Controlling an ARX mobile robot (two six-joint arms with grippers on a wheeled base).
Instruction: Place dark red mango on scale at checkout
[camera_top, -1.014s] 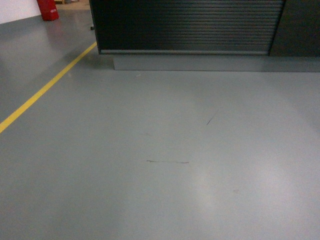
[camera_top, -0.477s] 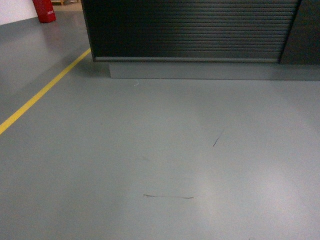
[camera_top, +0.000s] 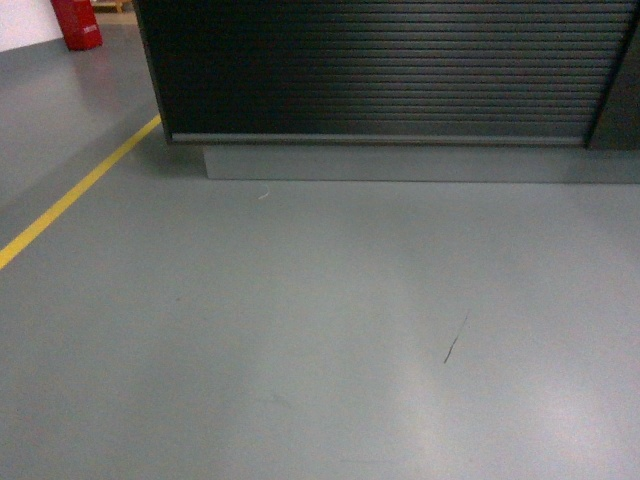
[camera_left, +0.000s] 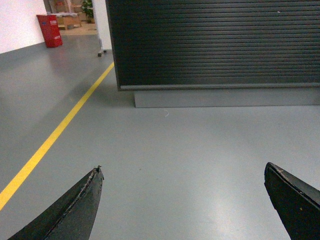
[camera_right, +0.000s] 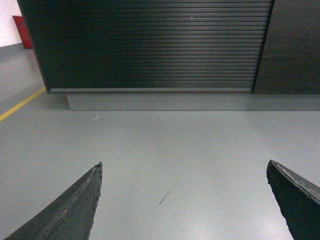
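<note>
The checkout (camera_top: 380, 70) fills the far side of the room ahead, its black ribbed front panel standing on a plain grey base (camera_top: 400, 163) set a little back from the panel's lower edge. Only the front shows; the top surface is out of sight, and neither the dark red mango nor the scale can be seen in any view. Grey floor (camera_top: 300, 330) stretches from the checkout toward the robot, with a thin dark scuff mark (camera_top: 455, 340) on it. A yellow line (camera_top: 75, 195) runs along the floor past the checkout's left corner, and a red box (camera_top: 77, 22) stands well beyond that corner, by the white wall. The left pincer (camera_left: 182, 200) hangs over bare floor, fingers wide apart and holding nothing. The right pincer (camera_right: 184, 200) is likewise spread wide and empty, facing the checkout.
</note>
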